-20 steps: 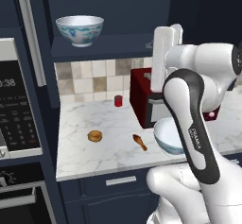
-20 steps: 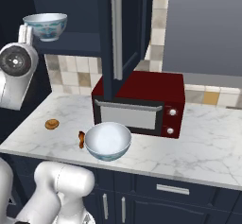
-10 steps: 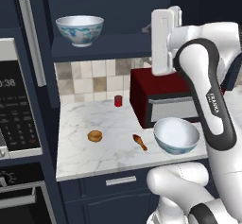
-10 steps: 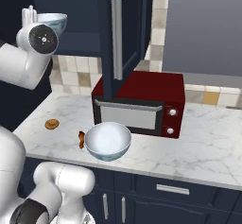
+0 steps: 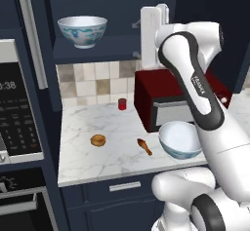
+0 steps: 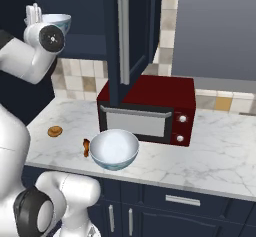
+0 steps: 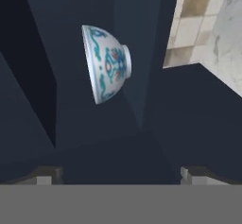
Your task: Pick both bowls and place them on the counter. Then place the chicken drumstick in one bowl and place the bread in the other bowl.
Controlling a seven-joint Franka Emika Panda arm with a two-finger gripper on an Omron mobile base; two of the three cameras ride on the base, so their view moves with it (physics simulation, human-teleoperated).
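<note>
Navy shelf (image 5: 88, 52) carries the second bowl (image 7: 108, 69), ahead of the tool (image 7: 120, 173), whose jaws are spread wide and empty, lined up to take it. Far below on the counter (image 5: 112, 149) wait the first bowl (image 5: 179, 140), drumstick (image 5: 144, 146) and bread (image 5: 98, 140).

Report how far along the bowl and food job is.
Done: one bowl stands on the counter, empty, in front of the red oven. In hand: nothing; the gripper is open, raised to shelf height and facing the second bowl on the dark shelf. Left: bring that bowl down, then put the chicken drumstick in one bowl and the bread in the other.
</note>
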